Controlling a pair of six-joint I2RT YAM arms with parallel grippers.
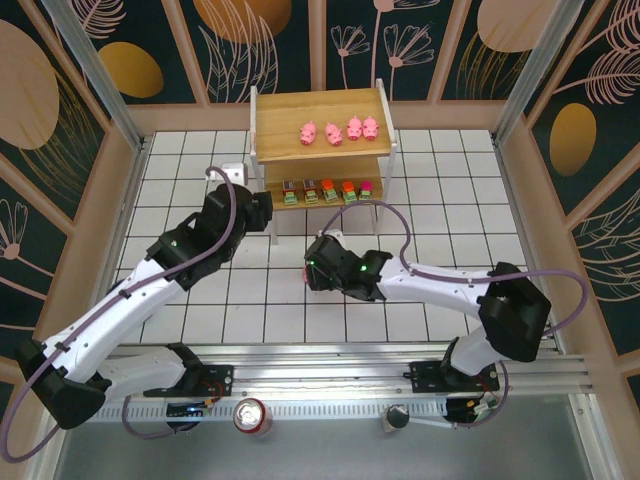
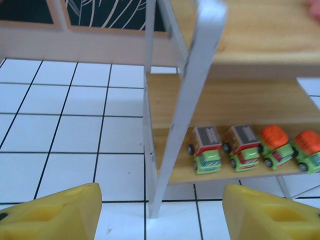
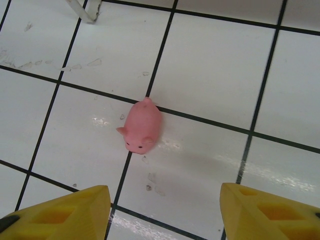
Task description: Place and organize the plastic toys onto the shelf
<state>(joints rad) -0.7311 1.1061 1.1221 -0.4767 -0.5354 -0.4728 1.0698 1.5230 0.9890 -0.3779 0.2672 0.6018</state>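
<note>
The shelf (image 1: 318, 150) stands at the back centre. Several pink pigs (image 1: 332, 132) line its top board, and several green-based toy pieces (image 1: 329, 189) line its lower board. One more pink pig (image 3: 142, 125) lies on the white tiles, also visible from above (image 1: 305, 276). My right gripper (image 3: 162, 215) hovers open just short of this pig, which lies ahead and slightly left of the gap. My left gripper (image 2: 160, 215) is open and empty in front of the shelf's white front-left leg (image 2: 185, 110). Past the leg sit grey-topped (image 2: 206, 148) and orange-topped (image 2: 276, 145) pieces.
A red soda can (image 1: 251, 416) and a small grey container (image 1: 396, 418) stand on the near rail between the arm bases. Wooden walls ring the tiled floor (image 1: 450, 200).
</note>
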